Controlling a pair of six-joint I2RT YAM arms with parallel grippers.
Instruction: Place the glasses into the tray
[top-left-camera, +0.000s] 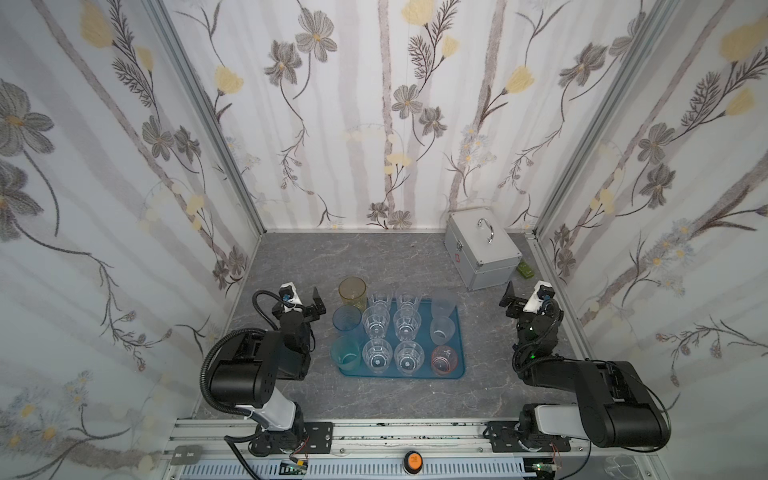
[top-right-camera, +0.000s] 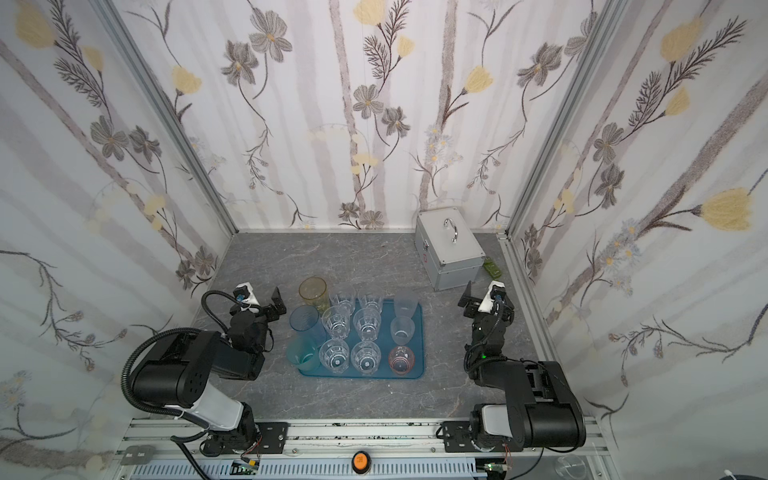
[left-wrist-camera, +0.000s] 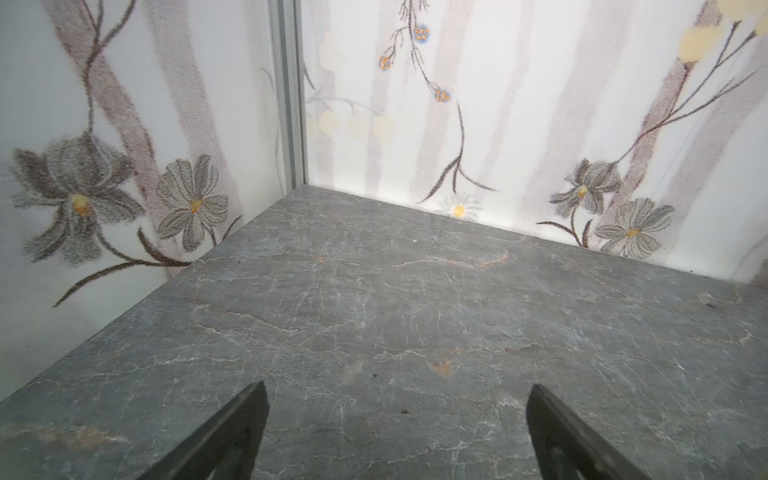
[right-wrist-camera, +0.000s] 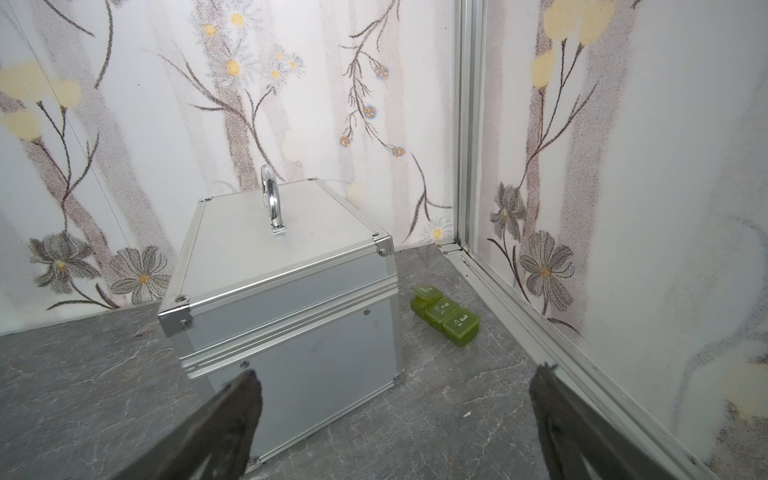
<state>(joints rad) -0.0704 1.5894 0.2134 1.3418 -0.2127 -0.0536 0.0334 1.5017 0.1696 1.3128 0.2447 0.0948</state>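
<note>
**A:** Glasses (top-left-camera: 377, 322) are mostly standing upright in rows on the tray (top-left-camera: 427, 375). The amber one (top-left-camera: 352, 291) is sitting off its far left corner, seemingly on the tabletop (top-left-camera: 374, 257). The blue one (top-left-camera: 347, 318) and the teal one (top-left-camera: 346, 353) are crowding the left rim, and I'm not managing to tell whether they're inside.

**B:** What are the tools doing?

**A:** The left tool (top-left-camera: 318, 305) and the right tool (top-left-camera: 510, 301) are both hanging wide open, carrying nothing, each well apart from the tray.

**B:** How are you expecting a glass to handle?

**A:** I'm guessing light, rigid, slick-walled and breakable. I'm leaning towards gripping the amber one across its wall, about mid-height, squeezing gently, since its neighbours are standing close.
</note>
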